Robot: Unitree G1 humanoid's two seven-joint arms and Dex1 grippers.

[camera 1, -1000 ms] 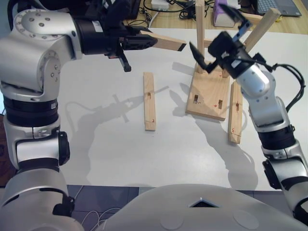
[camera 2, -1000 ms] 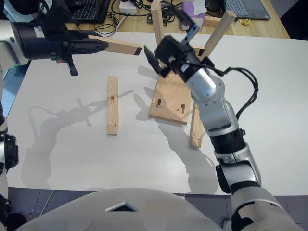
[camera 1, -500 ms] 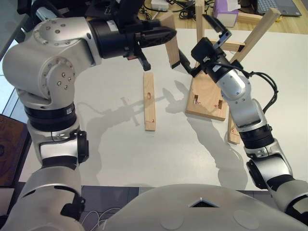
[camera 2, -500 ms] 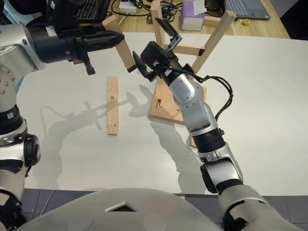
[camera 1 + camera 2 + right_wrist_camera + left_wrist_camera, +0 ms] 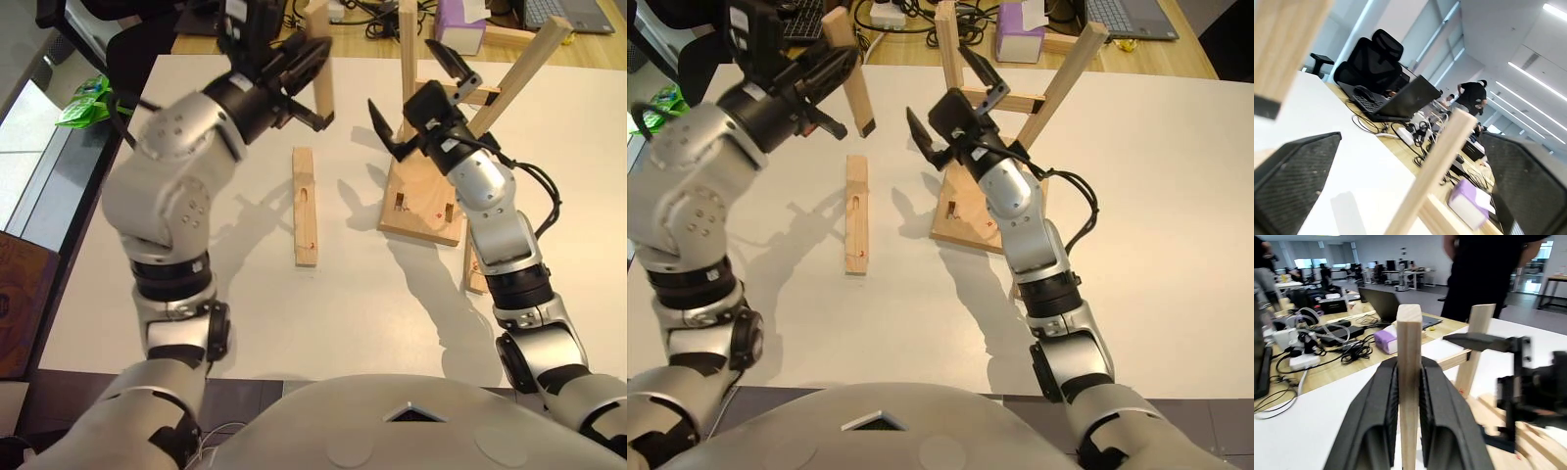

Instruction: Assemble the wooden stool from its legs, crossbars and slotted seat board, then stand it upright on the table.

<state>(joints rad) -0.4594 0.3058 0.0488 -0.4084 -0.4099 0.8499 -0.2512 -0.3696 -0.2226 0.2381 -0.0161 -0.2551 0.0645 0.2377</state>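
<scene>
Likely light and stiff, the pale square wooden crossbar (image 5: 1409, 333), at the white table's (image 5: 245, 294) 12 o'clock, is pinched on its flat faces by the left gripper (image 5: 1409, 364); the right gripper (image 5: 950, 101) gapes empty at 1 o'clock.

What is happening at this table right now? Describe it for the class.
A robot is part-way through building a stool. Its left gripper is shut on a crossbar, held roughly upright above the table. Its right gripper hangs open beside the seat board, which lies flat with two legs and a crossbar already fitted. A slotted bar lies left of the board and another bar along its right edge.
</scene>
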